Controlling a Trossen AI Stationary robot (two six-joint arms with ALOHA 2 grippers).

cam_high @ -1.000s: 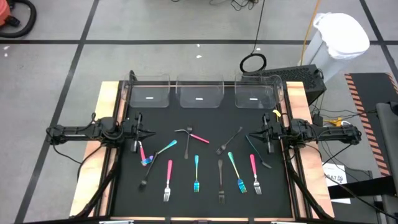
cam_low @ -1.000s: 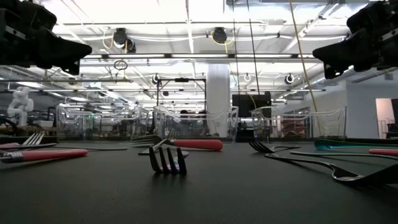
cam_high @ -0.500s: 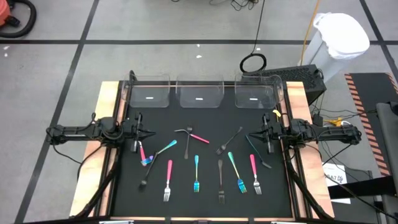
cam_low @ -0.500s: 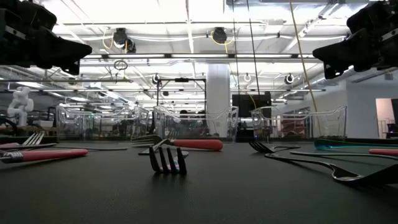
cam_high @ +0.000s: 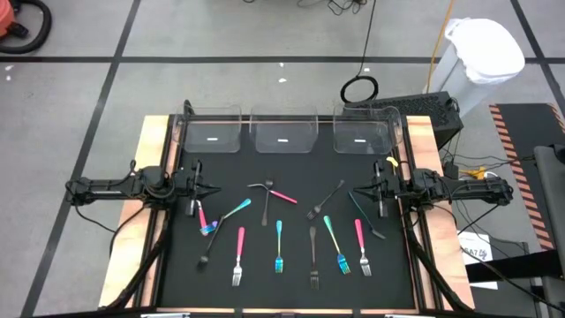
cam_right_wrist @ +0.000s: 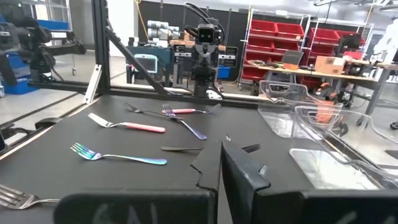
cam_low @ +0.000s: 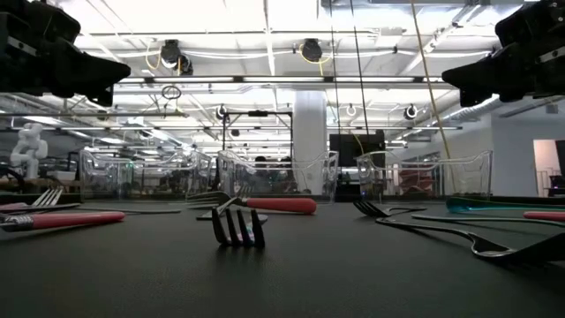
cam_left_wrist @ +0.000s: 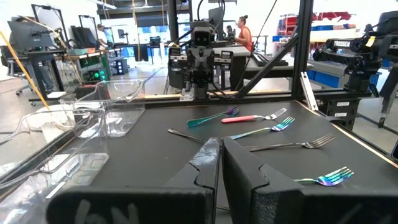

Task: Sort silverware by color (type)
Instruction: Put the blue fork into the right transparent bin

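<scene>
Black mat carries all the silverware, scattered short of three clear bins at its far edge. Left gripper and right gripper hang clenched, empty, at opposite mat edges. Sorting unstarted; next requires opening over one piece.

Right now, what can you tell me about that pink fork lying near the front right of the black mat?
The pink-handled fork has a slim pink handle and a shiny silver head with tines that looks like metal. It lies flat on the black mat, tines pointing toward the front edge, handle toward the clear bins. A teal-handled fork lies just beside it, apparently without touching. Nothing holds it; the right gripper hangs apart, farther back.
</scene>
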